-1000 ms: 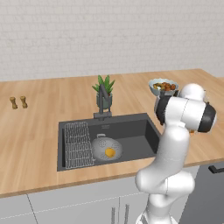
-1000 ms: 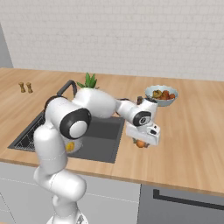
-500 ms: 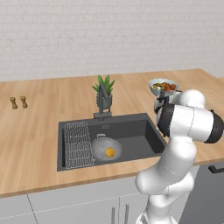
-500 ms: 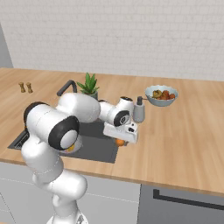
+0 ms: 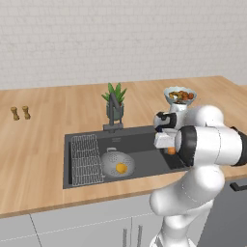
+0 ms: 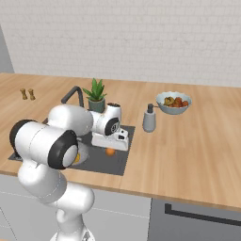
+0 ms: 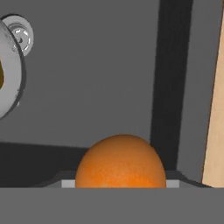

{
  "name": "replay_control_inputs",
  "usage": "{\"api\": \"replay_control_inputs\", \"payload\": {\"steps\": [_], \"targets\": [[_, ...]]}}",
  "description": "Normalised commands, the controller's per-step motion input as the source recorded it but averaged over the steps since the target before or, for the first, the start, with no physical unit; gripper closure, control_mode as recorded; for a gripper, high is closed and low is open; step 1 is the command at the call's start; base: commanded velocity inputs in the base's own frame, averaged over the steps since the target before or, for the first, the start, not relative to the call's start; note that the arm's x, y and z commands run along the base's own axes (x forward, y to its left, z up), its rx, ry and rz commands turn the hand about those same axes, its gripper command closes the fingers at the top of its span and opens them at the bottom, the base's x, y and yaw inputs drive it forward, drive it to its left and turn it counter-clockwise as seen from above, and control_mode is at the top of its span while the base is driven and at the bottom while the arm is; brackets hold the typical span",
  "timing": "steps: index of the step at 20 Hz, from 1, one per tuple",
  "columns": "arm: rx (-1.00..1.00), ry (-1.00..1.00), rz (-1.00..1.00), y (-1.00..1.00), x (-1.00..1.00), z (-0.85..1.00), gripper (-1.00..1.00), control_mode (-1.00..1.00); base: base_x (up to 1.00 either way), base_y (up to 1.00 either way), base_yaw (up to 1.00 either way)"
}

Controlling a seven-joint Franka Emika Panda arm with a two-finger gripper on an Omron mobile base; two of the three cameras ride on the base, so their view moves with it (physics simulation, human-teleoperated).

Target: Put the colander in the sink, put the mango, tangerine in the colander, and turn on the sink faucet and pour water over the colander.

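Gripper (image 5: 170,149) in the left base view hangs over the right end of the sink (image 5: 144,144), with the tangerine (image 5: 171,150) showing just beneath it; the colander (image 5: 117,164) sits mid-basin with the mango (image 5: 121,168) inside, beside the wire rack (image 5: 87,159). From the right base view, the tangerine hangs below the hand, above the dark basin floor. In the hand view, the orange fruit sits close at the bottom, so it appears clamped between the fingers. My reading: the carry is under way. Next, the fruit must travel left over the colander before release.
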Motion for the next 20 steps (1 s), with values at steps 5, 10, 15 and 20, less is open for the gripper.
{"api": "replay_control_inputs", "payload": {"steps": [5,10,15,20], "targets": [[0.00,-0.02,0.14,0.64,0.00,0.00,1.00,-1.00,0.00,0.00,0.00],[0.00,0.00,0.10,0.50,0.00,0.00,1.00,-1.00,0.00,0.00,0.00],[0.00,0.00,0.03,0.26,0.02,0.00,1.00,-1.00,0.00,0.00,0.00],[0.00,-0.01,0.01,0.43,0.11,-0.05,1.00,-1.00,0.00,0.00,0.00]]}}
